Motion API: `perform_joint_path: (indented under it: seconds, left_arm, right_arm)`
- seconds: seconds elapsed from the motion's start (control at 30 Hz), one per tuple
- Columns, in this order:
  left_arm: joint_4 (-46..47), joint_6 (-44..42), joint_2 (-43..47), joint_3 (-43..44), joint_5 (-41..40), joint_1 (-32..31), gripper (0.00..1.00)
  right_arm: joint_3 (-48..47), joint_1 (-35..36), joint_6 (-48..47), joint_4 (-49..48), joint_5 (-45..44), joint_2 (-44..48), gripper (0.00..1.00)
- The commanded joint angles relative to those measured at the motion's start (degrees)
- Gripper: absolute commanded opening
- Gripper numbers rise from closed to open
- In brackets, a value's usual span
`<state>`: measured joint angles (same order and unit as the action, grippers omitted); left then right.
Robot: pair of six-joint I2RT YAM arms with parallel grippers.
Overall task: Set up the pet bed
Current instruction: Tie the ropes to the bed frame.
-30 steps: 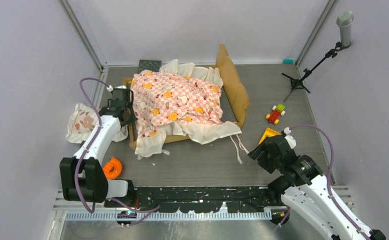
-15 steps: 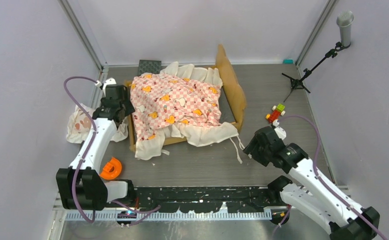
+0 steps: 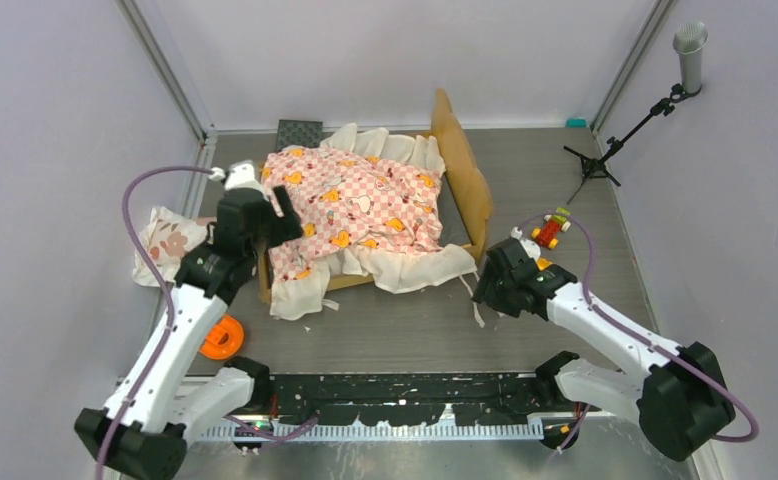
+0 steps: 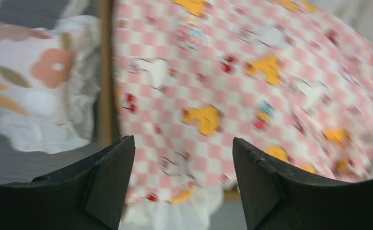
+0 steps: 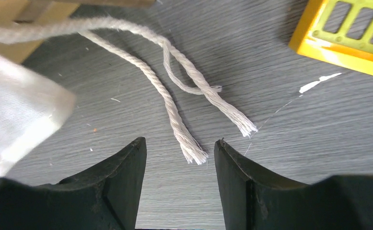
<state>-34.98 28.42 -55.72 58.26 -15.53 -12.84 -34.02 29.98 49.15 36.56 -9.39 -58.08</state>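
Observation:
The pet bed (image 3: 472, 190) stands at the back centre, its tan wavy headboard on the right. A pink-checkered ruffled sheet (image 3: 350, 210) lies crumpled over it and hides the mattress. My left gripper (image 3: 287, 208) hovers open above the sheet's left part; in the left wrist view the sheet (image 4: 251, 72) fills the gap between the left gripper's (image 4: 182, 143) fingers without touching them, beside the bed's wooden side rail (image 4: 105, 72). My right gripper (image 3: 481, 290) is open, low over the floor at the bed's front right corner, with two white cords (image 5: 175, 115) ending between the right gripper's (image 5: 180, 143) fingers.
A floral pillow (image 3: 170, 240) lies left of the bed. An orange ring (image 3: 223, 337) sits near the left arm. A yellow toy (image 5: 347, 36), a toy car (image 3: 552, 228) and a microphone stand (image 3: 615, 140) are on the right. A dark grey panel (image 3: 299, 132) lies behind the bed.
My left gripper has opened and swung from the bed's left edge up over the sheet. My right arm has reached left towards the cords at the bed's front corner.

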Motion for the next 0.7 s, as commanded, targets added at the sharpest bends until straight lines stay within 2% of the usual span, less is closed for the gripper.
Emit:
perform_joint_path:
  seconds: [0.0, 0.17, 0.4, 0.5, 0.67]
  left_arm:
    - [-3.6, 2.9, 6.0, -2.3, -5.7, -16.3, 0.75]
    - [-2.0, 8.2, 8.4, -8.8, -9.9, -33.1, 0.69]
    - [1.8, 9.7, 3.4, -10.9, -20.8, -53.7, 0.68]
    - [3.4, 9.9, 1.6, -11.1, -22.8, -58.4, 0.68]
    - [6.4, 9.7, 1.8, -12.8, -21.4, -59.2, 0.68]
  right_arm:
    - [0.0, -0.2, -4.5, -4.9, 5.1, -4.2, 0.58]
    - [0.7, -0.3, -1.7, -5.9, 2.2, -4.7, 0.57]
    - [-2.2, -0.2, -1.5, -0.4, -5.8, -2.9, 0.52]
    - [-3.6, -0.3, -2.6, 1.3, -8.9, -3.8, 0.51]
    - [-6.9, -0.7, -7.7, 0.1, -8.4, -9.5, 0.58]
